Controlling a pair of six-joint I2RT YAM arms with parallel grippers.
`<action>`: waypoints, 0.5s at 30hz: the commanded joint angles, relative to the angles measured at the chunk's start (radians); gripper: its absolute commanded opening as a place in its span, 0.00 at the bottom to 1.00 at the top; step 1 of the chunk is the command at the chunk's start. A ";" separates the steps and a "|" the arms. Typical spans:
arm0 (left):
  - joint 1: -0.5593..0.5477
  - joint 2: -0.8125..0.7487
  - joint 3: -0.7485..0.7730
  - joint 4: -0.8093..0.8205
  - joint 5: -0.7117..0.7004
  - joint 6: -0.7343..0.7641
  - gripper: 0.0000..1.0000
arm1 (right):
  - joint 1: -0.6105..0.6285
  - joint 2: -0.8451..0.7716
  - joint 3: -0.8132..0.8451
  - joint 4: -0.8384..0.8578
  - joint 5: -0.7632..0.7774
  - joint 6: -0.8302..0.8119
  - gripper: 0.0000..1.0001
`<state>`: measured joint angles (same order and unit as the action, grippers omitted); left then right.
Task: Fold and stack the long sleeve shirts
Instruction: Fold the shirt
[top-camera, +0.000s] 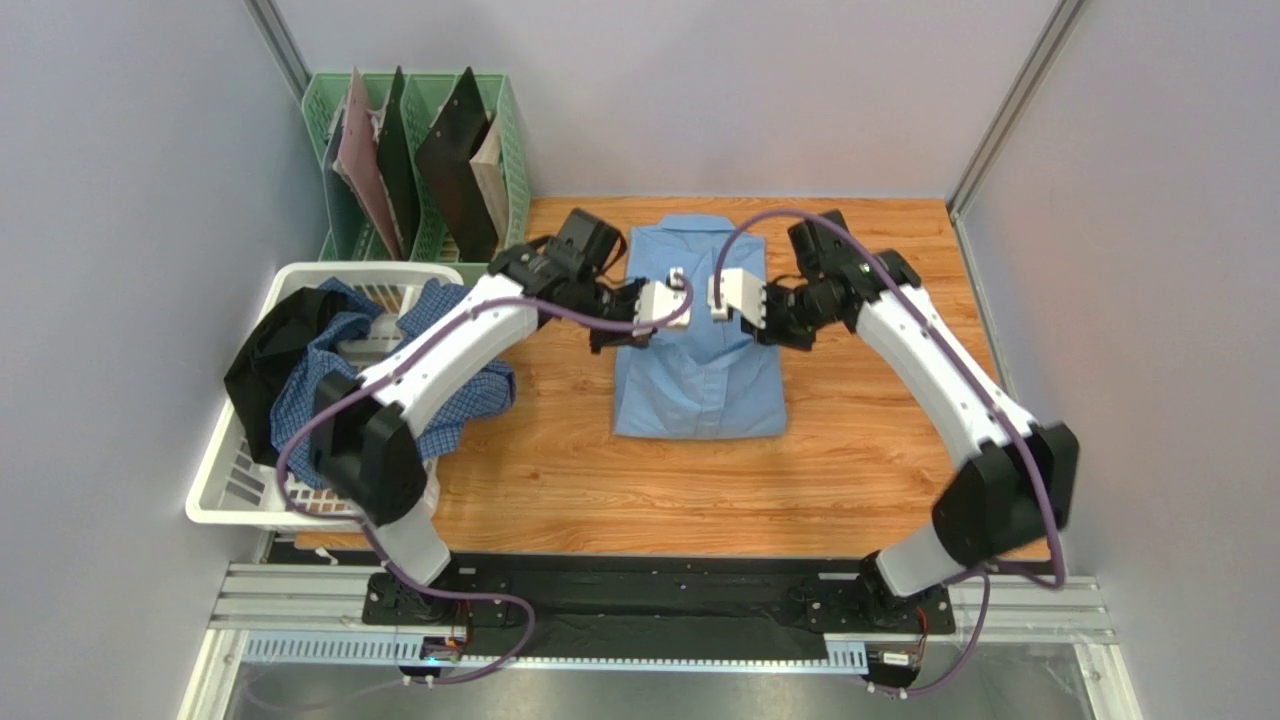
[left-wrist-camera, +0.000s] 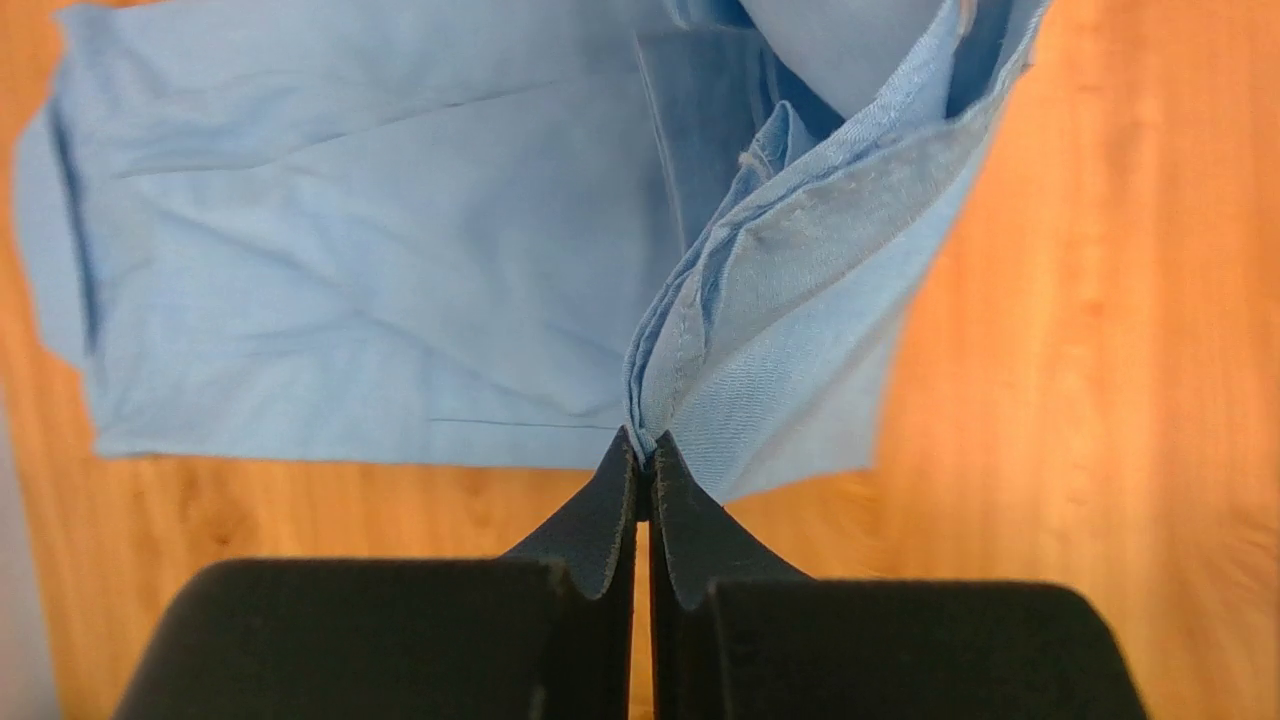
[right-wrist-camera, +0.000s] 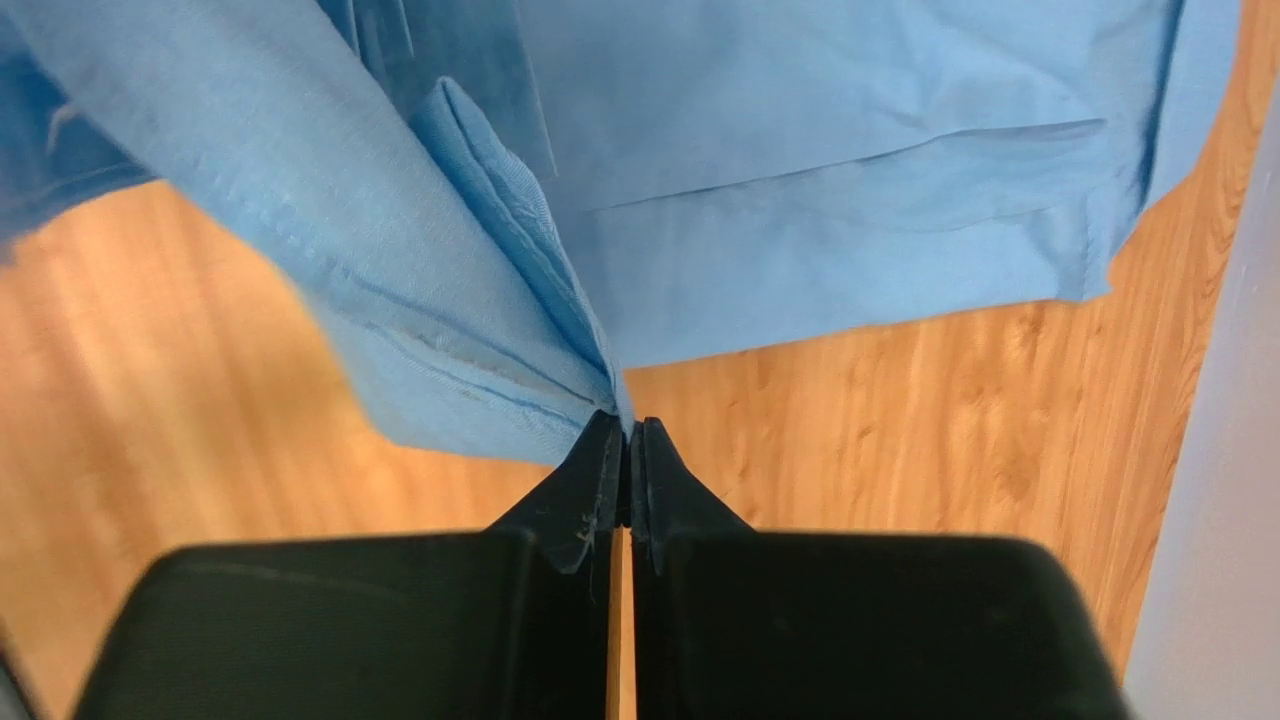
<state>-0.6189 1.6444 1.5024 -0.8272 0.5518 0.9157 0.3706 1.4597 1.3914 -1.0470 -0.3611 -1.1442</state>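
Observation:
The plain light blue long sleeve shirt (top-camera: 699, 383) lies partly folded on the middle of the wooden table. My left gripper (top-camera: 619, 339) is shut on its left edge; in the left wrist view the closed gripper (left-wrist-camera: 648, 450) pinches a bunched fold of the blue shirt (left-wrist-camera: 376, 255) raised off the wood. At the shirt's right edge my right gripper (top-camera: 781, 333) is shut as well, and the right wrist view has the gripper (right-wrist-camera: 625, 428) clamped on a lifted fold of the shirt (right-wrist-camera: 842, 165). A blue-and-white checked shirt (top-camera: 436, 323) hangs over the basket at the left.
A white laundry basket (top-camera: 226, 495) stands at the table's left edge, with a dark garment (top-camera: 286, 353) draped in it. Behind it is a green file rack (top-camera: 511, 135) holding folders. Grey walls close in the left, back and right sides.

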 joint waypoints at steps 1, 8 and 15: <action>0.087 0.224 0.253 -0.095 0.059 0.090 0.00 | -0.070 0.223 0.179 0.045 -0.091 -0.101 0.00; 0.163 0.570 0.548 -0.138 0.025 0.080 0.00 | -0.121 0.582 0.446 0.073 -0.079 -0.080 0.00; 0.180 0.673 0.614 -0.104 -0.052 0.058 0.00 | -0.130 0.685 0.492 0.110 -0.023 -0.065 0.00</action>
<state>-0.4374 2.3188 2.0476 -0.9298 0.5163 0.9596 0.2405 2.1468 1.8336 -0.9813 -0.3985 -1.2060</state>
